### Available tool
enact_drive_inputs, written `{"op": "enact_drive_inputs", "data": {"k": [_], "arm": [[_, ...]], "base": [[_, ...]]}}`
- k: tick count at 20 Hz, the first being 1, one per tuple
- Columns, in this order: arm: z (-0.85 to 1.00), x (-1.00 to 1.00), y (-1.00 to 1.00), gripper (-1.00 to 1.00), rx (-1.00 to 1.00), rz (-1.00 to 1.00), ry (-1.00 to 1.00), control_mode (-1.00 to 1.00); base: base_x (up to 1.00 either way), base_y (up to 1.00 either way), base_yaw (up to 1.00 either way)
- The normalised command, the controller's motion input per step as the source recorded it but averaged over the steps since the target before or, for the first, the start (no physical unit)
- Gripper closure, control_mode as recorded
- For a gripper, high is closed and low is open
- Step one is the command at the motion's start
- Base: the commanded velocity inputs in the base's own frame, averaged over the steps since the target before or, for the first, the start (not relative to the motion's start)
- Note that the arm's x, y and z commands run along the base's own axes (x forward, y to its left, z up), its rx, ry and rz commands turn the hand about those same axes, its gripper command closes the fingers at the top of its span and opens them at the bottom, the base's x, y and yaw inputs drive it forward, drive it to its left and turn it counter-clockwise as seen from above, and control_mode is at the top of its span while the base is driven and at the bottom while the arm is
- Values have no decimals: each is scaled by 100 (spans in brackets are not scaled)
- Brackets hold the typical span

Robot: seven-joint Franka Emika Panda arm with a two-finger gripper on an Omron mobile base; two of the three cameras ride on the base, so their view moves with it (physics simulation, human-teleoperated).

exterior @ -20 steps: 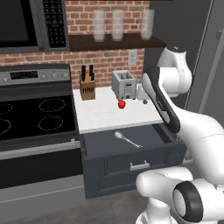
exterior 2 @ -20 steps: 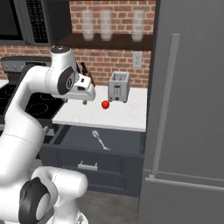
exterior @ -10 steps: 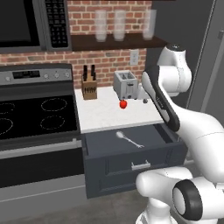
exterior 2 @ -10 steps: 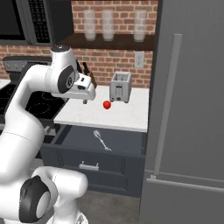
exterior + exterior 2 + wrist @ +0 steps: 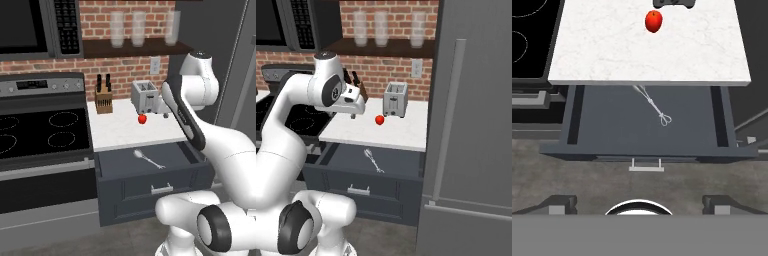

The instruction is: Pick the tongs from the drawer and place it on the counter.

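The slim silvery tongs (image 5: 149, 159) (image 5: 373, 161) (image 5: 653, 105) lie diagonally on the floor of the pulled-out dark slate drawer (image 5: 150, 187) (image 5: 371, 187) (image 5: 612, 120). One end of them is tucked under the edge of the white counter (image 5: 125, 132) (image 5: 391, 134) (image 5: 612, 45). My gripper (image 5: 353, 116) (image 5: 643, 204) hangs high above the floor in front of the open drawer, looking down at the drawer. Its fingertips (image 5: 559, 204) stand wide apart, open, with nothing between them.
A small red fruit (image 5: 142, 119) (image 5: 379, 120) (image 5: 654, 21) sits mid-counter, with a toaster (image 5: 146, 96) (image 5: 395, 99) and a knife block (image 5: 103, 100) behind it. The black stovetop (image 5: 40, 130) lies left of the counter. A tall grey fridge (image 5: 476, 125) closes off the right side.
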Motion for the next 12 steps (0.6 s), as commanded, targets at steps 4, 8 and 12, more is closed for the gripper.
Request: {"op": "enact_drive_inputs", "data": {"k": [4,8,12], "arm": [[0,0,0,-100,0,0,0,100],[-30,0,18,-100,0,3,0,-100],[-74,4,44,-100,0,7,7,-100]], "base": [[0,0,0],[0,0,0],[0,0,0]]}}
